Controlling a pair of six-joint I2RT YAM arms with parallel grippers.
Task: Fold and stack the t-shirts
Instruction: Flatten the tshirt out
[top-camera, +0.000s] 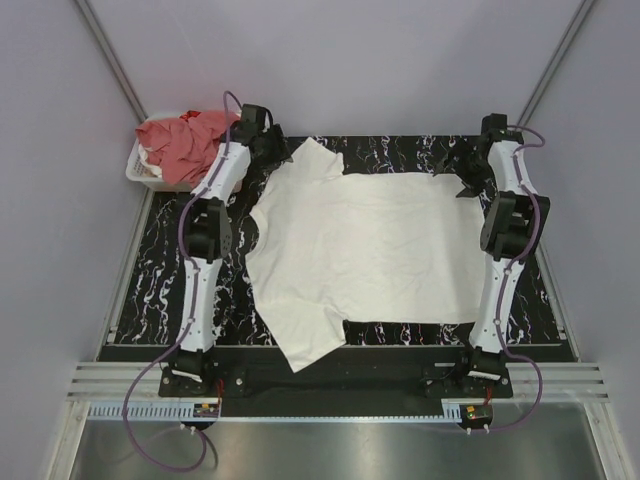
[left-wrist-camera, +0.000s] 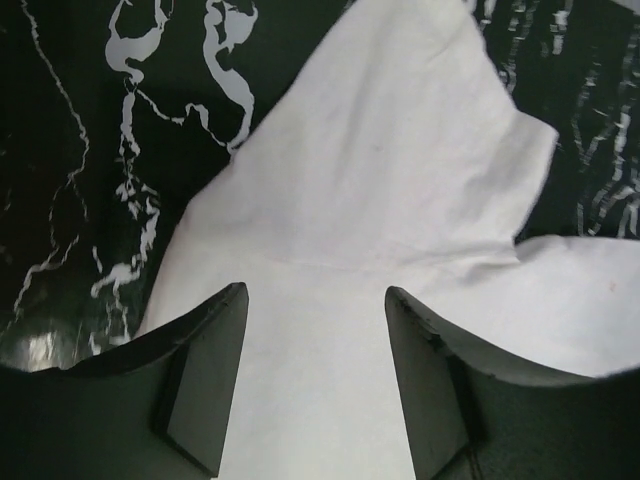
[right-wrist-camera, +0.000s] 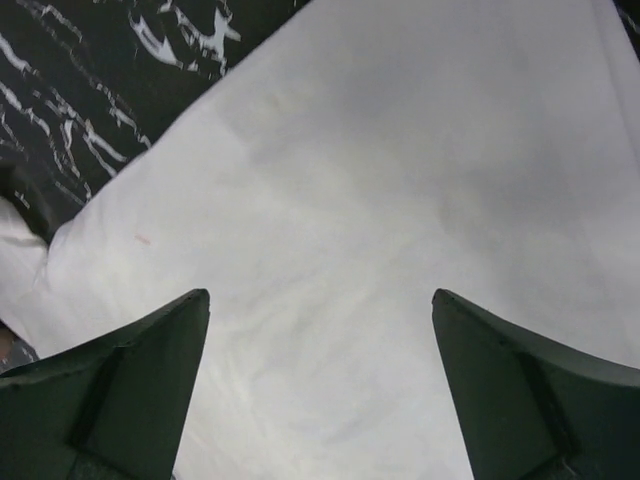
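A plain white t-shirt (top-camera: 370, 250) lies spread flat on the black marbled mat, neck to the left and hem to the right. One sleeve (left-wrist-camera: 400, 130) points to the far side and the other hangs over the mat's near edge. My left gripper (top-camera: 282, 152) hovers over the far sleeve, open, with only flat cloth under its fingers (left-wrist-camera: 205, 380). My right gripper (top-camera: 462, 172) stands wide open above the shirt's far right hem corner (right-wrist-camera: 330, 200), holding nothing. Salmon-red t-shirts (top-camera: 185, 140) lie crumpled in a heap at the far left.
The red heap sits in a white plastic basket (top-camera: 140, 172) on the mat's far left corner. The black marbled mat (top-camera: 160, 270) shows as bare strips left and right of the shirt. Metal frame posts rise at both far corners.
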